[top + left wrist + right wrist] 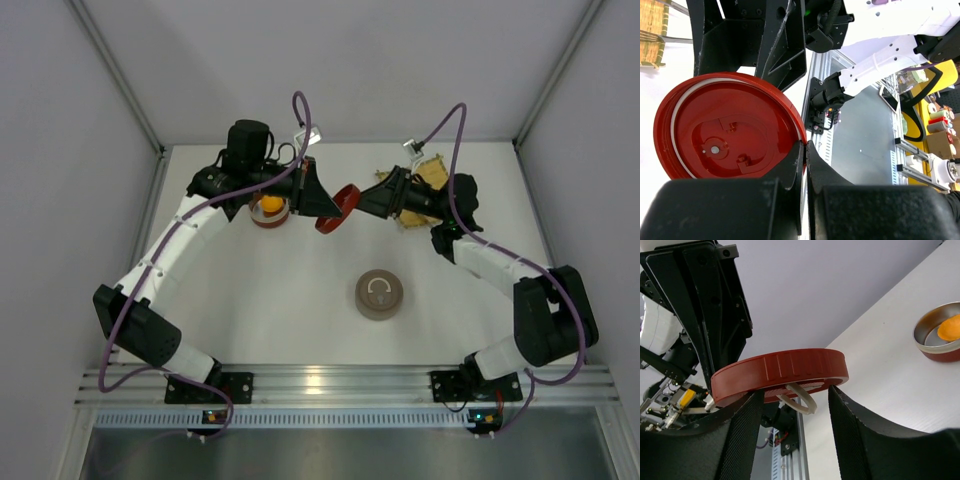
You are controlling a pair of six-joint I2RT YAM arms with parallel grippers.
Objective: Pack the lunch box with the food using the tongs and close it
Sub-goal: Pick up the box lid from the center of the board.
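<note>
The lunch box (268, 219) is a red-walled steel tin at the back left, open, with the orange ball of food (268, 205) inside; the right wrist view shows the tin (940, 347) and ball (950, 327) too. Its red lid (338, 208) hangs in the air between the arms. My left gripper (322, 205) is shut on the lid's rim (730, 145). My right gripper (795, 392) is open under the lid (780, 370), its fingers either side of the cream handle (802, 397). The tongs are hidden.
A round grey-brown tin (380, 294) with a ring handle on top stands mid-table in front of the right arm. A yellow bamboo mat (428, 175) lies at the back right, partly under the right arm. White walls close in the table.
</note>
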